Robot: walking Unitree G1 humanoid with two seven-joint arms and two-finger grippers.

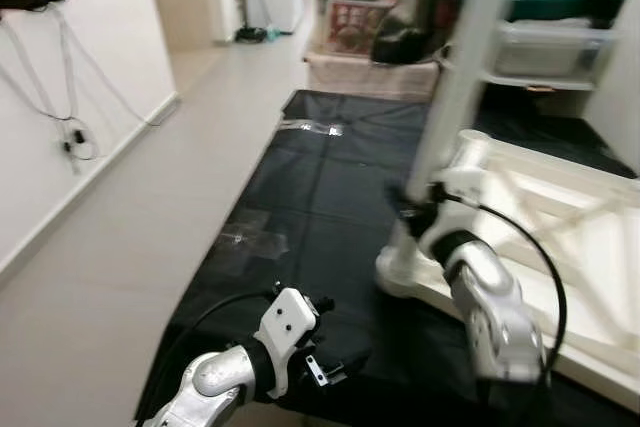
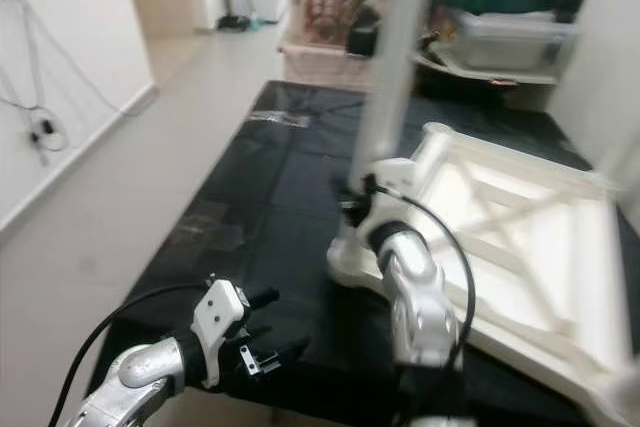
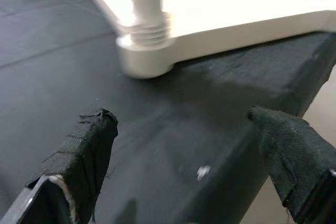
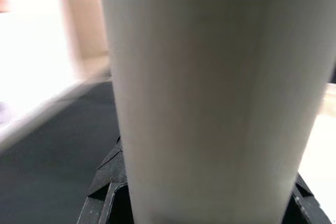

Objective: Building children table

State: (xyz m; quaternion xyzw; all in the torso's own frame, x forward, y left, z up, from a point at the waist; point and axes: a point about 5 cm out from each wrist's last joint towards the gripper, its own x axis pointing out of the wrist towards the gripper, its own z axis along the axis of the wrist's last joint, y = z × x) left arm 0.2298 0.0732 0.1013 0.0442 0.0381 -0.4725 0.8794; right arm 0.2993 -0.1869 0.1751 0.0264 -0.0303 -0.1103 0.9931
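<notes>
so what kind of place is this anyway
Probably a room in a home, used as a play or storage area. A black cloth covers a table top, stacked plastic storage bins stand at the back, and cables hang down the white wall.

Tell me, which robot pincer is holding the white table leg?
The right pincer: it wraps the upright white table leg. The left pincer hangs open, holding nothing, over the black cloth.

Bright, even indoor light; all views softened by motion blur.
</notes>
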